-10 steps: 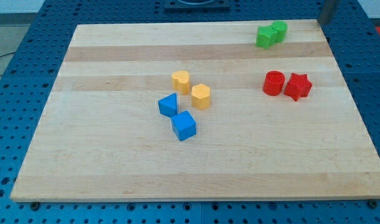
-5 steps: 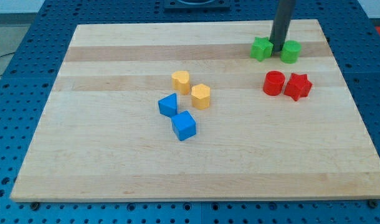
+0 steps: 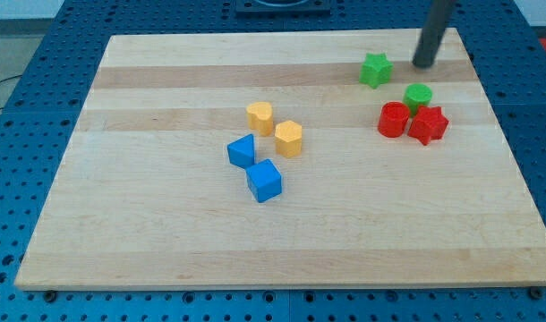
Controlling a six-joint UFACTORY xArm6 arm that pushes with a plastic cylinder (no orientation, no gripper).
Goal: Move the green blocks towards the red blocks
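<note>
My tip (image 3: 424,66), the lower end of a straight dark rod with no fingers to spread or pinch, rests on the wooden board (image 3: 166,233) near the view's top right. It touches no block. The green star block (image 3: 375,69) lies near it, toward the view's left. The green cylinder block (image 3: 418,96) sits below my tip, toward the view's bottom, just above the red pair, nestled against them. The red cylinder block (image 3: 393,120) and the red star block (image 3: 428,124) sit side by side, touching. Well apart, near the board's middle, are a yellow rounded block (image 3: 260,116) and a yellow hexagonal block (image 3: 289,138), with two blue blocks, one (image 3: 242,151) above the other (image 3: 265,181), just below them.
</note>
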